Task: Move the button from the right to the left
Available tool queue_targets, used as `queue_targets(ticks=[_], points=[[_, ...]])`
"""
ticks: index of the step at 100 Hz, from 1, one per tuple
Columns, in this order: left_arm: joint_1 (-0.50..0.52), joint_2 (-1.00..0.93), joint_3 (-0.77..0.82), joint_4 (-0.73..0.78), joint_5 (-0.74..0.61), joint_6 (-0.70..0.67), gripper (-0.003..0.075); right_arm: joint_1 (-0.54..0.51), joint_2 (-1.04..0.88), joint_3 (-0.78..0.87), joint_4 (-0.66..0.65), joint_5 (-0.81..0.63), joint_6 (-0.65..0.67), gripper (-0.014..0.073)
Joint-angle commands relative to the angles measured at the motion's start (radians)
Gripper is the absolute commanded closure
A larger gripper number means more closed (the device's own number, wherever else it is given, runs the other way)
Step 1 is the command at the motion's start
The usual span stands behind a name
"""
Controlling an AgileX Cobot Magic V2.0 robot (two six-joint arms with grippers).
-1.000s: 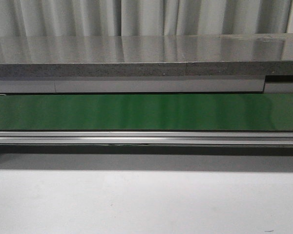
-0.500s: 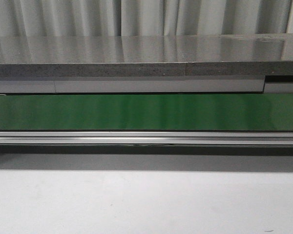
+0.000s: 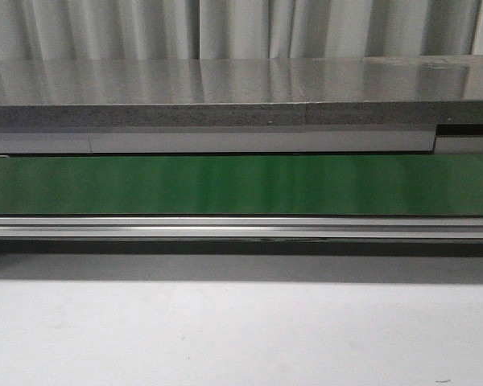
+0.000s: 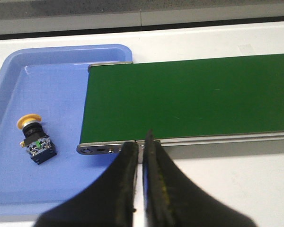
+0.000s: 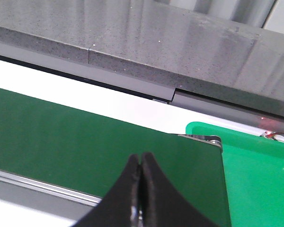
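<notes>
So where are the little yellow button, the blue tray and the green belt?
button (image 4: 34, 140), left wrist view, on its black body below the yellow cap.
blue tray (image 4: 52, 90), left wrist view, on its bare floor.
green belt (image 4: 184, 99), left wrist view, on its flat top.

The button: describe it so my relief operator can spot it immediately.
Find the green conveyor belt, then the blue tray at its end. The button lies alone on the tray floor, on its side: a round yellow-orange cap on a blocky black body, the only object in the tray.
</notes>
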Motion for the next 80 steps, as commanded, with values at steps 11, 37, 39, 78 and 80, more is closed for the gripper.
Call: queue_targets(ticks=[11, 37, 39, 78, 80], points=[[-0.006, -0.001, -0.027, -0.024, -0.064, -0.009, 0.0715, 0.002, 0.0, -0.026, 0.012, -0.067, -0.008, 0.0661], [-0.022, 0.01, -0.027, -0.025, -0.064, -0.009, 0.0715, 0.002, 0.0, -0.026, 0.012, -0.067, -0.008, 0.0661], [-0.022, 0.01, -0.027, -0.025, -0.064, -0.009, 0.0715, 0.002, 0.0, -0.026, 0.012, -0.067, -0.008, 0.0661], [-0.06, -0.026, 0.047, 0.044, -0.229, -0.009, 0.0715, 0.002, 0.0, -0.026, 0.012, -0.067, -0.008, 0.0661], [-0.068, -0.034, 0.064, 0.048, -0.261, -0.009, 0.0715, 0.002, 0.0, -0.026, 0.012, -0.067, -0.008, 0.0661]])
